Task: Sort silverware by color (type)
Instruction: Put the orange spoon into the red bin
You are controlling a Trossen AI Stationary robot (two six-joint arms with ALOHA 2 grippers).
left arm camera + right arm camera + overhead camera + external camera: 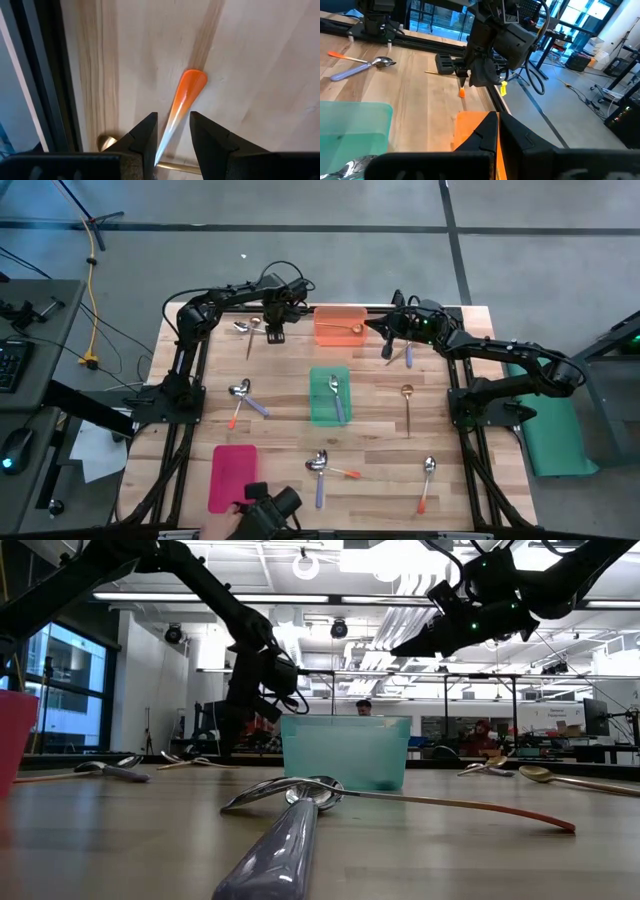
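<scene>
High view is showing the dark left gripper (274, 332) sitting low at the far left of the light wooden table (380, 435), fingers narrowly apart around the tapering orange handle of a metal spoon (181, 107), tip touching the wood. A brass-handled spoon (250, 338) is lying just beside it. The dark right gripper (384, 326) is hovering raised beside the orange rectangular plastic tray (340, 325), fingers pressed together, holding nothing. A purple-blue-handled spoon (336, 398) is lying inside the green translucent plastic tray (318, 408); most of the remaining spoons are scattered across the table.
</scene>
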